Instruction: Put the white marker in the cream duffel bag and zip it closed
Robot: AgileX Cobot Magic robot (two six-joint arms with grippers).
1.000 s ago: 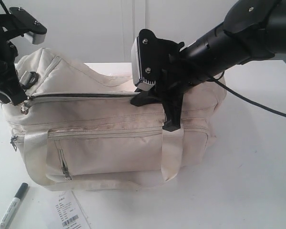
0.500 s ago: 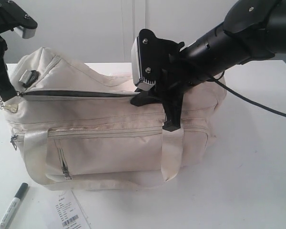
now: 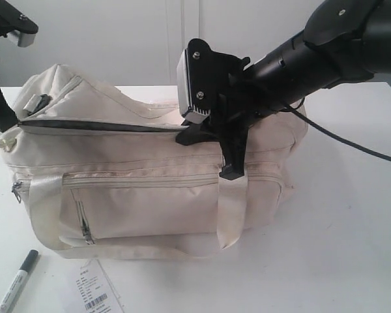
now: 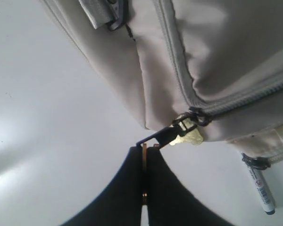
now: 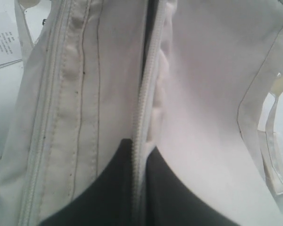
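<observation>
One cream duffel bag is sitting on the white table, long side facing the exterior view. Three zipper lines can be counted on this side: the main top zipper, a long horizontal one below it and a short slanted one on the front pocket. The top zipper is gaping along most of its length, with a dark slit running from the bag's left end to the right gripper. One shiny strap handle is drooping down the front face.

One white marker is lying on the table outside the bag, near the bag's lower left corner, its dark cap pointing toward the bag. One barcode label is lying flat just beside it.

Two grippers are working.
- The left gripper is hanging at the bag's left end. Its fingers are pressing together on the thin metal link of the zipper pull, and one gold charm is dangling by the slider.
- The right gripper is reaching across the top of the bag. Its fingers are squeezing together on the zipper seam, with the pale zipper tape running up between them.
</observation>
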